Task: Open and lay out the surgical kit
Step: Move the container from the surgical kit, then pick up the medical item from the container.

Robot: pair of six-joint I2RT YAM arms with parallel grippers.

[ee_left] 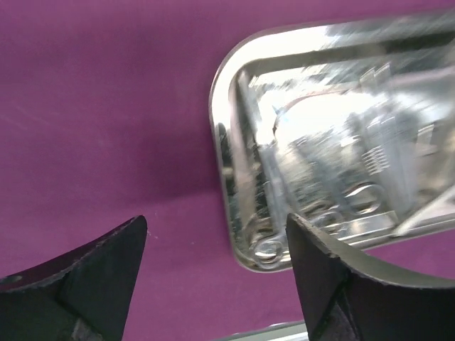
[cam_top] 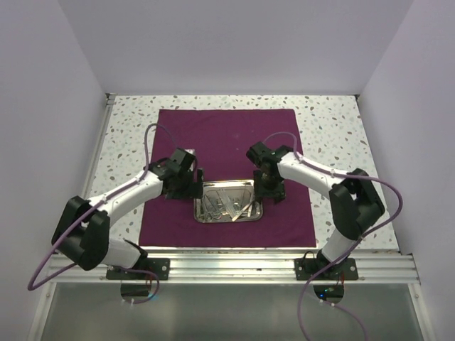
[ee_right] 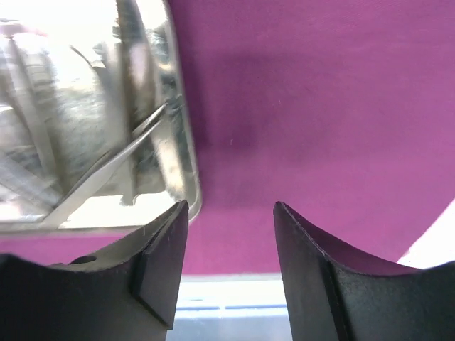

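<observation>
The dark purple cloth (cam_top: pixel 227 135) lies spread flat on the table. On its front middle stands the shiny steel tray (cam_top: pixel 227 220) with several thin silver instruments (cam_top: pixel 226 204) inside. My left gripper (cam_top: pixel 196 186) hangs at the tray's left end, open and holding nothing. In the left wrist view the tray's rim (ee_left: pixel 222 142) and near corner show between the spread fingertips of the left gripper (ee_left: pixel 215 220). At the tray's right end my right gripper (cam_top: pixel 272 188) is open and empty. The right wrist view shows the right gripper (ee_right: pixel 231 207) over bare cloth (ee_right: pixel 313 106), tray rim (ee_right: pixel 186 163) beside its left finger.
The speckled table (cam_top: pixel 341 128) shows around the cloth. White walls close in the left, right and back. An aluminium rail (cam_top: pixel 234 266) carrying both arm bases runs along the near edge.
</observation>
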